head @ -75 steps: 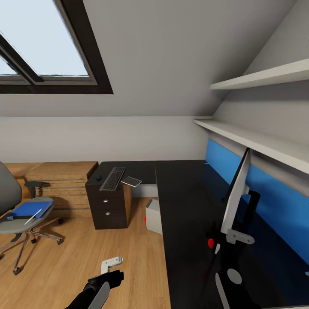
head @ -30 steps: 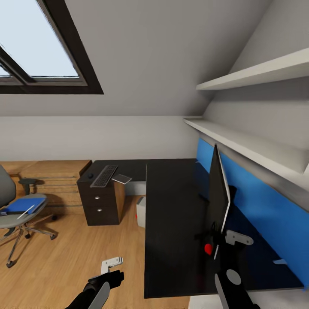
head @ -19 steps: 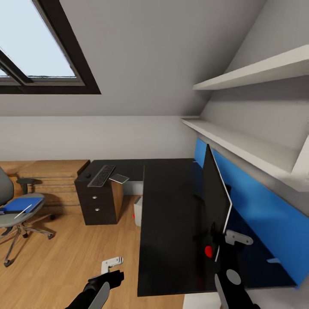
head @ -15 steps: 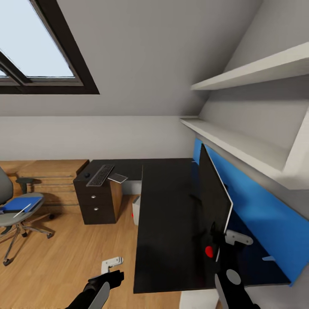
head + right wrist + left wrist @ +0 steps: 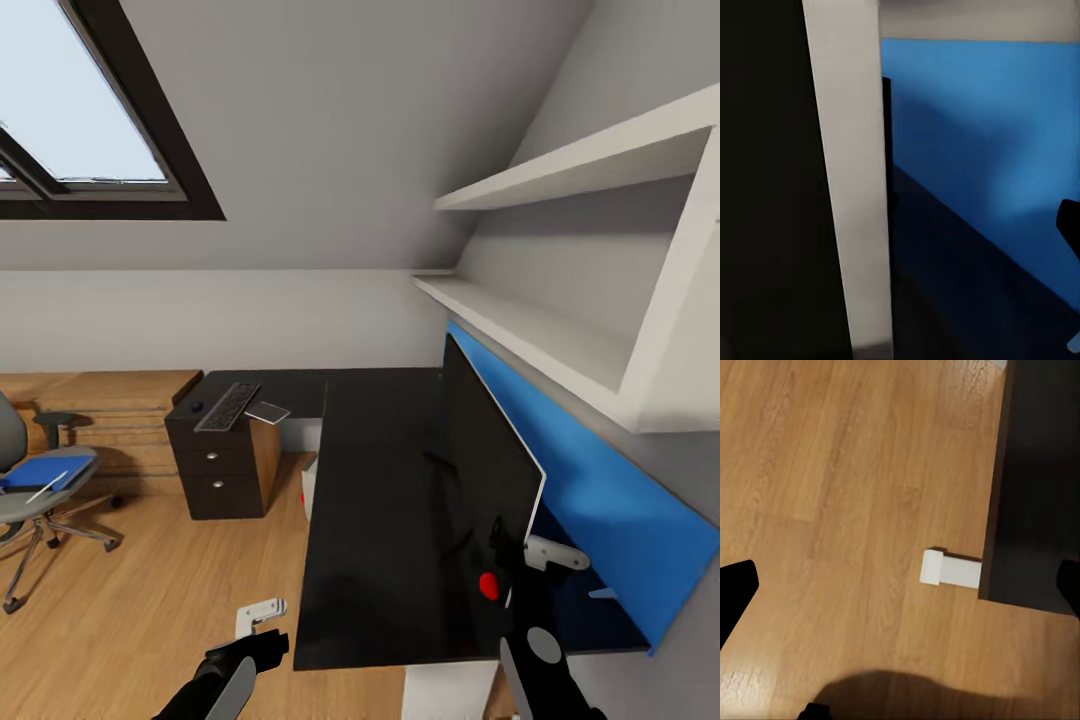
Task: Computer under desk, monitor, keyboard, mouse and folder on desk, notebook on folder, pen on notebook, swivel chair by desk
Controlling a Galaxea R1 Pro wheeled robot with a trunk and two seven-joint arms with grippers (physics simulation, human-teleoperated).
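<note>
My right gripper (image 5: 525,556) is open at the monitor's lower corner by the red dot above the desk (image 5: 385,470). The right wrist view shows the monitor's white edge (image 5: 847,195) against the blue back panel (image 5: 975,127). My left gripper (image 5: 258,626) hangs open over the floor by the desk's near corner. The keyboard (image 5: 226,405), the mouse (image 5: 197,407) and a flat grey notebook (image 5: 268,411) lie on a dark drawer cabinet (image 5: 222,465). The computer (image 5: 309,486) stands half hidden under the desk. At far left the swivel chair (image 5: 30,500) carries the folder (image 5: 38,470) and the pen (image 5: 47,487).
Two white wall shelves (image 5: 560,340) run above the desk's blue panel. Low wooden shelving (image 5: 110,400) lines the back wall under a skylight (image 5: 70,110). The left wrist view shows the desk's edge (image 5: 1035,480) and a white foot (image 5: 951,569) on the wooden floor (image 5: 140,580).
The view has shifted, so the desk's near end now shows. The monitor stayed by my right gripper and turned its black front more toward me. The left gripper kept its pose.
</note>
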